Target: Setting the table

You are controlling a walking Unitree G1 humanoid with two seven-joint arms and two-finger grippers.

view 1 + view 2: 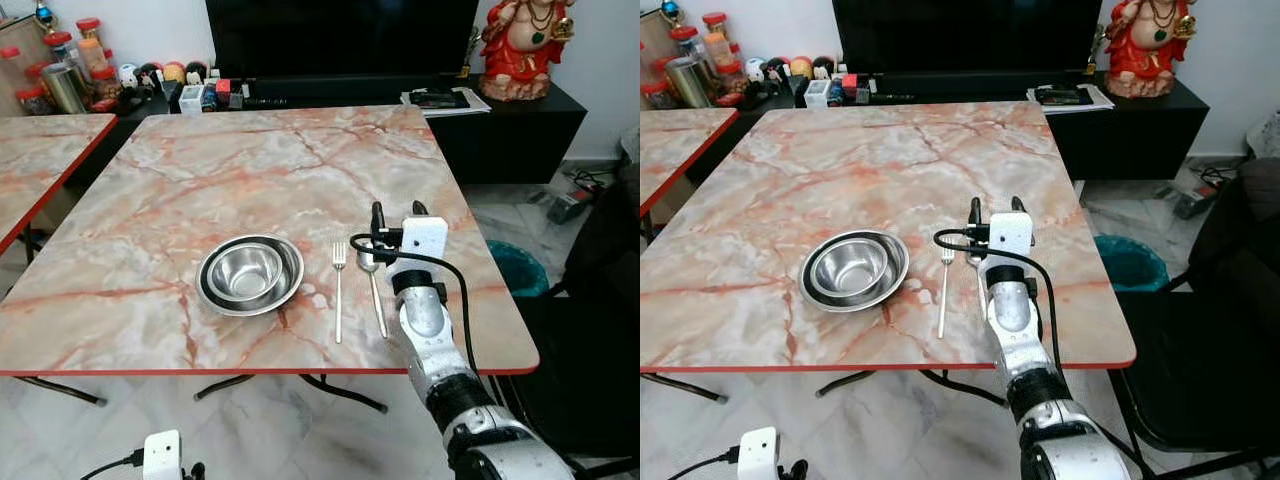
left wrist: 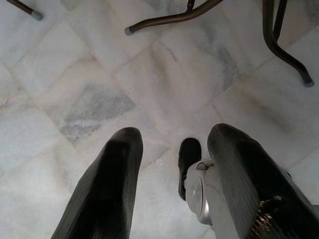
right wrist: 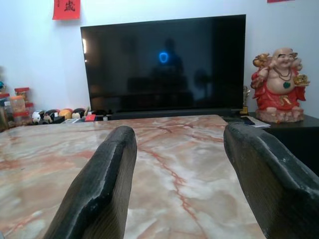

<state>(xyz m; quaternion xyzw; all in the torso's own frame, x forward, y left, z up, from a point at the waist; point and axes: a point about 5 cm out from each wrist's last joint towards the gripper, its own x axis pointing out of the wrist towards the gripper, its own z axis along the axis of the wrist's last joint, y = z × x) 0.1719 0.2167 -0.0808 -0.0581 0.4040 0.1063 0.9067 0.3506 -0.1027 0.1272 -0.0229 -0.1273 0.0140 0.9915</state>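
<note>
Placing cutlery | right gripper (image 1: 394, 211) fingers spread wide, empty, above shiny metal spoon (image 1: 372, 283) lying between silver fork (image 1: 339, 288) and table edge, beside steel bowl (image 1: 250, 272) | left gripper (image 2: 174, 164) open, hanging near floor | next: probably pull arm away

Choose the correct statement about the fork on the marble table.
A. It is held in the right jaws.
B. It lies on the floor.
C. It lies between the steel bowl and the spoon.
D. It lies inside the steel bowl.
C: the fork lies flat on the table, with the steel bowl on one side and the spoon on the other.
</note>
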